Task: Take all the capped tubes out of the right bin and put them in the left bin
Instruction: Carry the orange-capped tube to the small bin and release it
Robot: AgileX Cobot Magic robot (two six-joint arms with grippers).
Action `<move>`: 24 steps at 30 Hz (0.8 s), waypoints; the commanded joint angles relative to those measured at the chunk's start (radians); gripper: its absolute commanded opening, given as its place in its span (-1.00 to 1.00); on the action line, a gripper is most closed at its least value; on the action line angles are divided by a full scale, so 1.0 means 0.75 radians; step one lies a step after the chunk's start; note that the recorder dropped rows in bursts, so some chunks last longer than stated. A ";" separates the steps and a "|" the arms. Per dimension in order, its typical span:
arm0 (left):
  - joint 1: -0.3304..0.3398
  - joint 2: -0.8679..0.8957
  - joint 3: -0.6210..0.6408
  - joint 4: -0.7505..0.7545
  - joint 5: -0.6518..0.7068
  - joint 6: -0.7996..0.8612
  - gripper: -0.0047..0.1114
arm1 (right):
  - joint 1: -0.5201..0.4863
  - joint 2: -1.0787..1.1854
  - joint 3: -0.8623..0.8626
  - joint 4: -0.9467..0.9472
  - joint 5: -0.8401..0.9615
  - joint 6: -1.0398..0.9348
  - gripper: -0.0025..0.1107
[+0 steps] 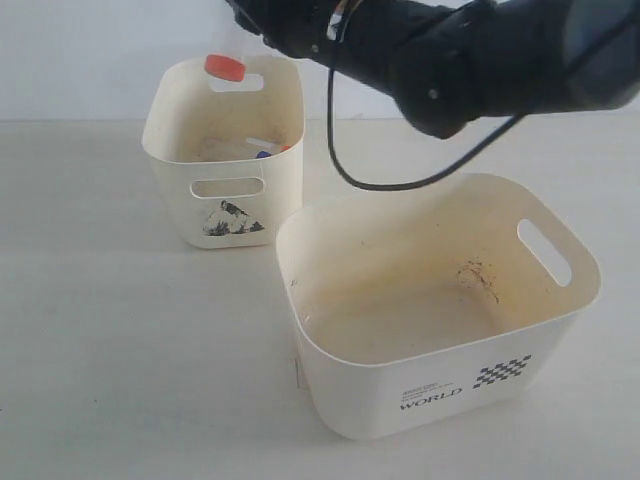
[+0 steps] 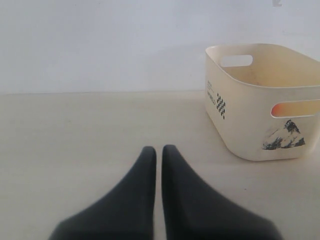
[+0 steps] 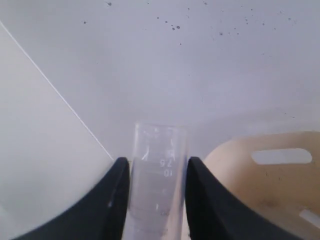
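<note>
My right gripper [image 1: 250,22] reaches across to above the left bin [image 1: 180,150], shut on a clear capped tube [image 1: 233,52] whose orange cap points down over the bin's back rim. The right wrist view shows the graduated tube [image 3: 160,165] clamped between the fingers of that gripper [image 3: 157,167], cap hidden, with the left bin [image 3: 235,165] below. More capped tubes [image 1: 265,152] lie inside the left bin. The right bin [image 1: 440,395], marked "WORLD", shows only stains inside. My left gripper [image 2: 159,150] is shut on nothing, low over the table, short of the left bin [image 2: 250,130].
A black cable [image 1: 400,185] hangs in a loop from the right arm, over the gap between the bins and the right bin's back rim. The white table [image 1: 120,350] stretches to the left and front of the bins.
</note>
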 commanded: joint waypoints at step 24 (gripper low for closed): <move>0.000 0.001 -0.005 -0.005 -0.001 -0.013 -0.84 | 0.000 -0.008 -0.312 0.136 0.806 -0.177 0.03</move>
